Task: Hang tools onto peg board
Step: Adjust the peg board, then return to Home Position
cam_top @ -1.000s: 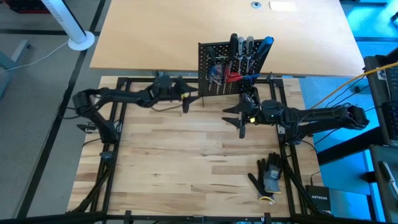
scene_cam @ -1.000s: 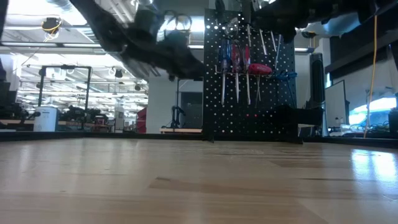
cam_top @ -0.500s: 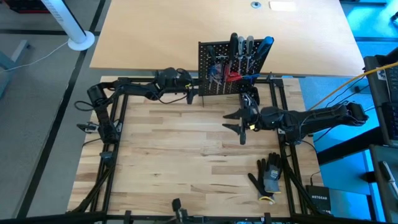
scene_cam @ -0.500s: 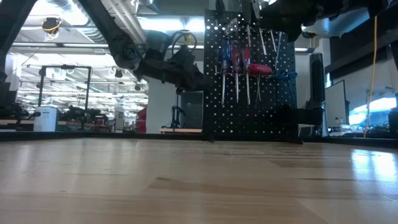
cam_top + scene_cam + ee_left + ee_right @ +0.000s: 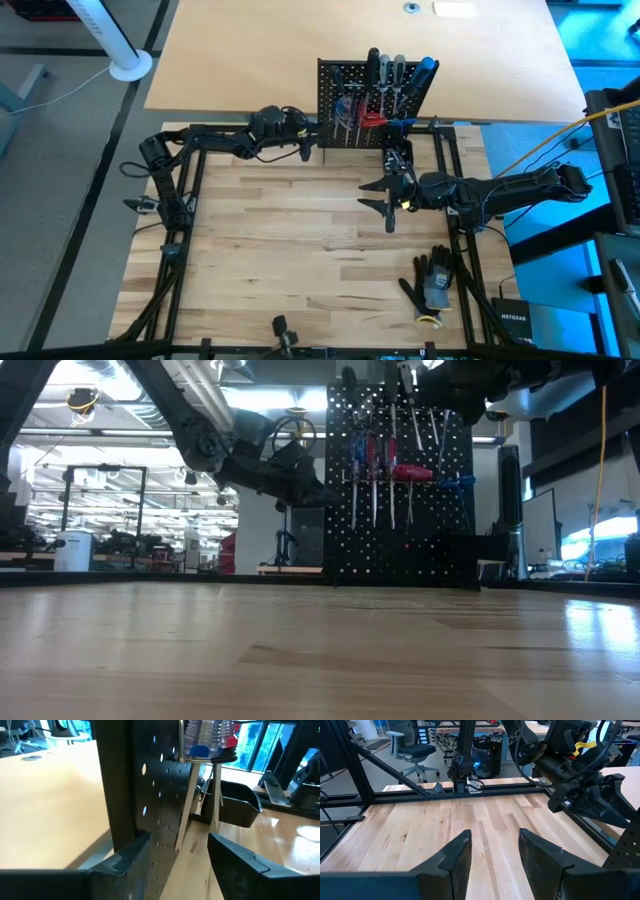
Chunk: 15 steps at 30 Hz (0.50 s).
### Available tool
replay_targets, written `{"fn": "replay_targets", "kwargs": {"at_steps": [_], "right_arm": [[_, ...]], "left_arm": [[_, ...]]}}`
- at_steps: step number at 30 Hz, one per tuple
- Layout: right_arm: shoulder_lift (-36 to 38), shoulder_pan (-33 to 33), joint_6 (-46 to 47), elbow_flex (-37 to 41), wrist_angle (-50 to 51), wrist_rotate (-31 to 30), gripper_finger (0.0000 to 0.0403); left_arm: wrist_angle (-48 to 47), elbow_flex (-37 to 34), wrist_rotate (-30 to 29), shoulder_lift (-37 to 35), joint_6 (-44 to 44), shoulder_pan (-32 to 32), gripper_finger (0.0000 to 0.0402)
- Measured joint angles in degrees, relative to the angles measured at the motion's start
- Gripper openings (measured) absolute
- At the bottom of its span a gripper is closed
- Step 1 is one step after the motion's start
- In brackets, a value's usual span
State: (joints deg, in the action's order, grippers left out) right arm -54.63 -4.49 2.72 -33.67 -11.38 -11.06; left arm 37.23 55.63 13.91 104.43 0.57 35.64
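Your peg board stands upright at the far edge of the wooden table, roughly mid-width, with the tools hanging on it. The low view lets you see its front face: screwdrivers with blue and red handles hang shaft-down in a row, with a red-handled tool lying crosswise beside them. From above you also see that face and the tools hanging on it, with handle tops poking over the board's upper edge. The left wrist view gives you the close-up: the left gripper has its fingers set wide apart, straddling the board's side edge, one finger right against the panel's black frame; you cannot tell whether it presses on it. The same view cuts off a clear-handled screwdriver at the frame's edge. Your right gripper hangs over the table in front of the board, fingers parted and holding nothing, as its wrist view confirms. A pair of black gloves lies near the table's right front.
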Motion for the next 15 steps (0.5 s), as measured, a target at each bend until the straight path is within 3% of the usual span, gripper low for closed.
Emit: {"fn": "replay_targets", "kwargs": {"at_steps": [4, 9, 15], "right_arm": [[0.0, 0.0, 0.1, 0.0, 0.0, 0.0, 0.0163], [0.0, 0.0, 1.3, 0.0, -0.2, 0.0, 0.0163], [0.0, 0.0, -2.0, 0.0, -5.9, -2.5, 0.0162]], "left_arm": [[-3.8, 0.0, 2.4, -2.4, -0.5, -1.4, 0.0184], [-15.6, 0.1, 2.9, -12.1, 1.3, -6.0, 0.0184], [-24.2, -1.7, -2.4, -24.6, 7.8, -13.3, 0.0160]]}}
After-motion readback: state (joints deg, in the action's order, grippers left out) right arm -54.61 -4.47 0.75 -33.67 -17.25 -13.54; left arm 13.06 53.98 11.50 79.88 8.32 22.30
